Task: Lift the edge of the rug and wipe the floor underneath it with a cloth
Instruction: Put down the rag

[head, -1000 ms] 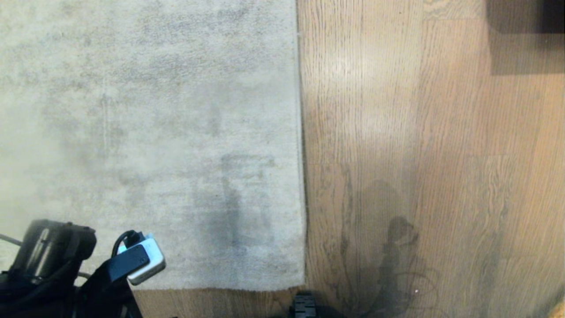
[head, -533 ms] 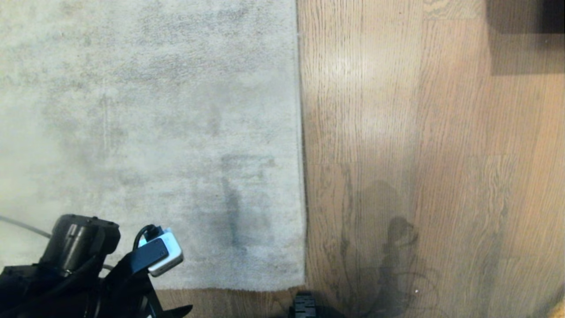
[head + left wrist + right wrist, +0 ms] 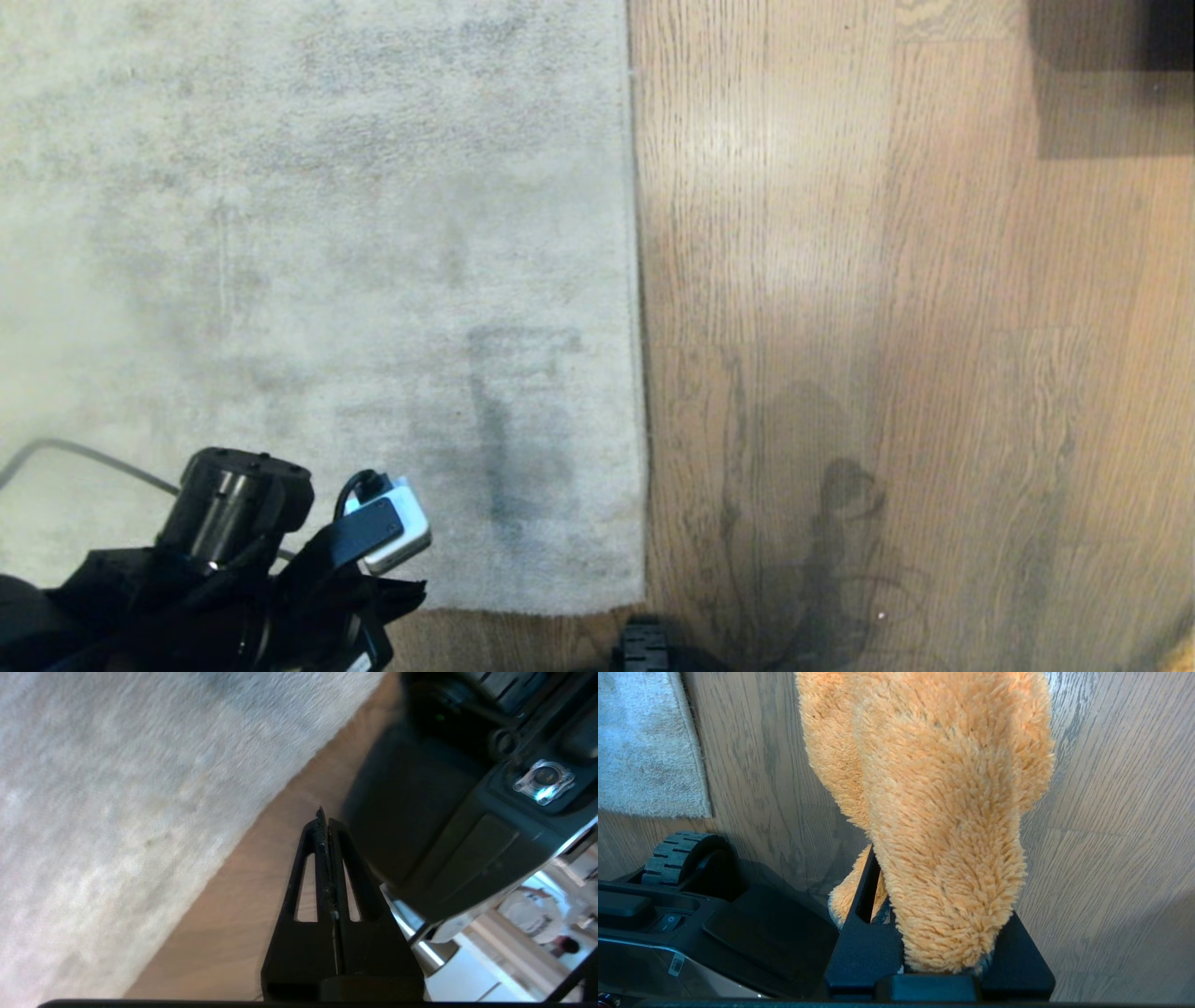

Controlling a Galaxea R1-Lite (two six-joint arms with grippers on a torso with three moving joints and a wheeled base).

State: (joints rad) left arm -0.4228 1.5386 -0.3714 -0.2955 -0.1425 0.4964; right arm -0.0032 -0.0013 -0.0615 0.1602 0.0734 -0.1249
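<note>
Grey-beige pile fills the left of the head view, and low at that side the left end effector (image 3: 323, 812) hangs with its fingers pressed flat together on nothing, tips over the bare strip of floor (image 3: 915, 373) just beside the rug's near border; the rug edge (image 3: 639, 308) that the task most likely means runs as a long straight line away from the robot, and it lies off to this end effector's right, near but not touching; judging by that, the left arm is the nearer one for the lift, and it would have to spread its fingers and come at the border square to that long axis, sliding one finger beneath; further right the planks lie uncovered; the right end effector (image 3: 931, 933) is outside the head view, and its own camera shows it clamped on the cloth (image 3: 943, 812), a fluffy mustard-tan rag held above the wood, with the rug's corner well off to one side
</note>
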